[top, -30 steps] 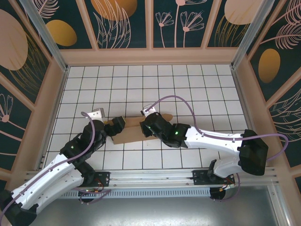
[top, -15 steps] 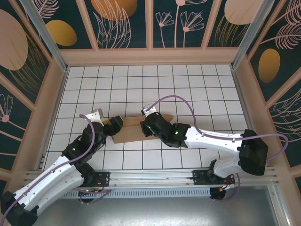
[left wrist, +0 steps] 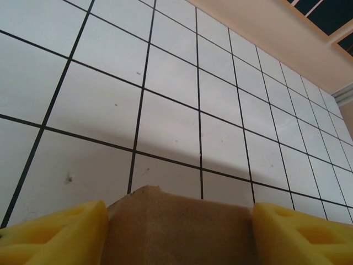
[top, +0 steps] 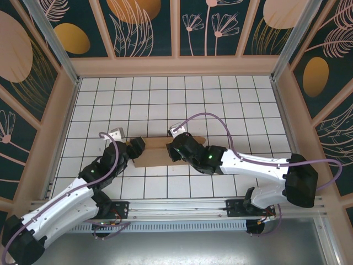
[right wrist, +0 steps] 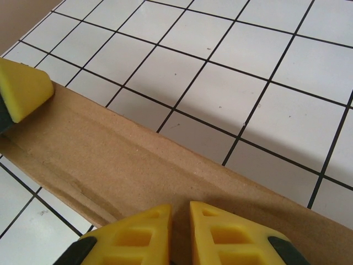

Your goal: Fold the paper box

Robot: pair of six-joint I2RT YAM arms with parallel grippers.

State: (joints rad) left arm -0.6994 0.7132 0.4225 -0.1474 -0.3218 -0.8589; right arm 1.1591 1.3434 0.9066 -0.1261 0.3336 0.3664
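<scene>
The paper box (top: pixel 153 155) is a narrow strip of brown cardboard lying across the tiles between my two grippers. My left gripper (top: pixel 135 148) is at its left end. In the left wrist view a brown flap (left wrist: pixel 176 232) fills the gap of the left gripper (left wrist: pixel 179 212), reaching both yellow fingers (left wrist: pixel 55 232), which stand wide apart. My right gripper (top: pixel 175 148) is at about the strip's middle. In the right wrist view the right gripper (right wrist: pixel 180 212) is pinched on the near edge of the cardboard (right wrist: pixel 110 160). One left fingertip (right wrist: pixel 22 91) shows at the far end.
White tiled floor (top: pixel 220 105) stretches behind and to both sides of the box. Low beige walls (top: pixel 176 66) and metal posts fence the area. A purple cable (top: pixel 220 118) loops above the right arm.
The left jaws have narrowed around the flap at the box's left end. The right gripper has kept its pinch, and its arm has shifted slightly.
</scene>
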